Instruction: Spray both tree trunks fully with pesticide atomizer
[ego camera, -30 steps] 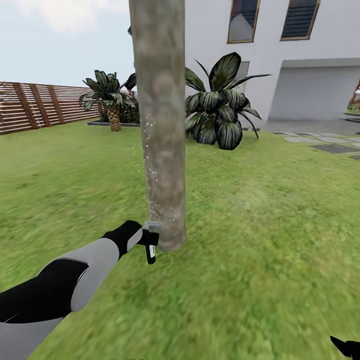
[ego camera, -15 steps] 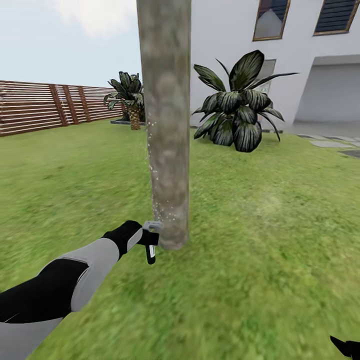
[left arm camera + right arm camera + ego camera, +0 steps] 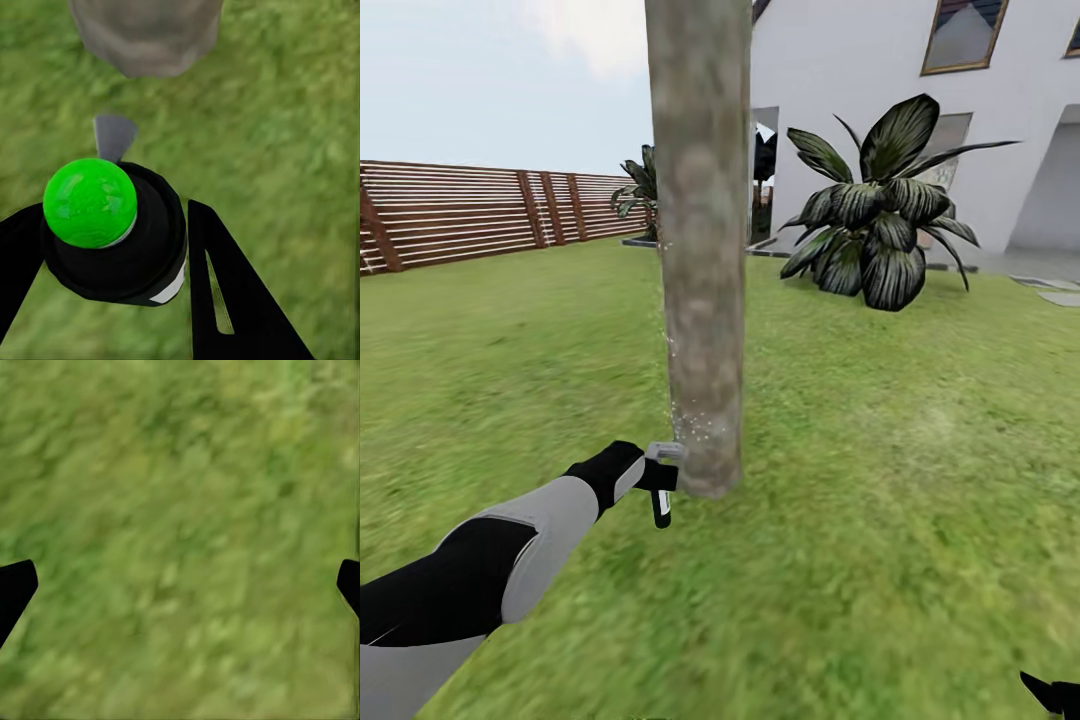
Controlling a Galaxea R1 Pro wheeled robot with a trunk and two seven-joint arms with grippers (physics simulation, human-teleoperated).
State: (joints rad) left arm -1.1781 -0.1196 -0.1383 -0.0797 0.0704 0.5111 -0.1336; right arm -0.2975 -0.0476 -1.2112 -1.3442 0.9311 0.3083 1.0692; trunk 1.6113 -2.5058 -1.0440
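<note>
Right gripper hangs wide open over grass, holding nothing. Left gripper is clamped on the atomizer, at 9 o'clock of the tree trunk, almost touching. Fence sits far back at 10 o'clock.

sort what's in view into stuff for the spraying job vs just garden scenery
Job:
- pesticide atomizer, held in the left end effector
- tree trunk, white droplets speckling its lower part

Scenery:
- wooden fence
- broad-leaved dark plant
- white house
- lawn
</note>
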